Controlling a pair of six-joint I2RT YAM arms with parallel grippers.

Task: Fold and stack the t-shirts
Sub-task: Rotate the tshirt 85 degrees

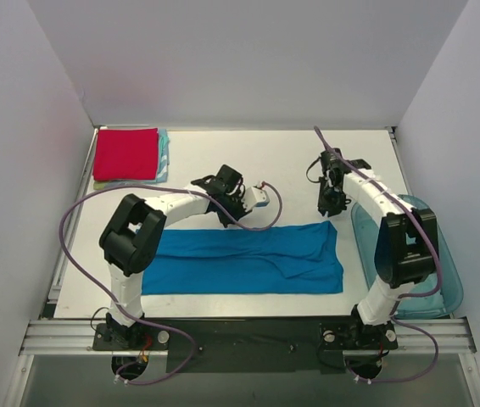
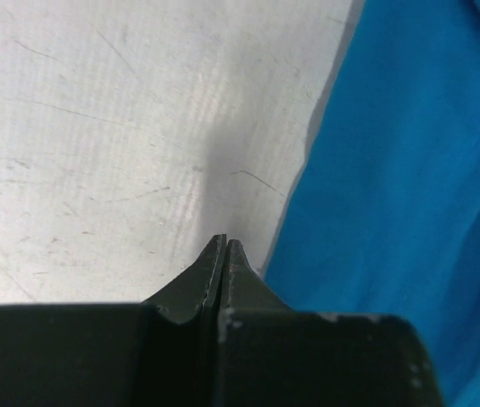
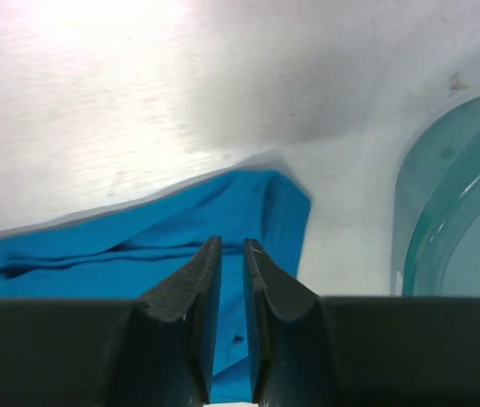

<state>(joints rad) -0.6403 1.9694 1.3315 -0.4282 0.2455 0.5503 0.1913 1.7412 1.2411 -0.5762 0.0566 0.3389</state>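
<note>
Top view: a white table (image 1: pixel 248 161) walled in by pale panels, with two robot arms mounted at the near edge. One bright blue t-shirt (image 1: pixel 240 259) lies across the near middle as a long flat band, apparently folded lengthwise but not yet into a square. In the far left corner sits one red t-shirt (image 1: pixel 125 153), folded square, on top of a light teal t-shirt (image 1: pixel 164 157) whose edge shows at its right; whether another shirt lies under them cannot be told. So two shirts look stacked, and the blue one has its cross folds and its stacking left. One translucent blue bin (image 1: pixel 448 280) stands at the right edge. The left gripper (image 1: pixel 261 197) hangs just beyond the blue shirt's far edge, and the right gripper (image 1: pixel 329 202) just beyond its far right corner. Left wrist view: the left gripper (image 2: pixel 225 242) has its fingers pressed together on nothing, over bare table (image 2: pixel 96 127), the blue shirt (image 2: pixel 410 212) just to its right. Right wrist view: the right gripper (image 3: pixel 231 244) shows a narrow gap between its fingers, holding nothing, above the shirt's corner (image 3: pixel 138 246), with the bin (image 3: pixel 443 212) nearby.
</note>
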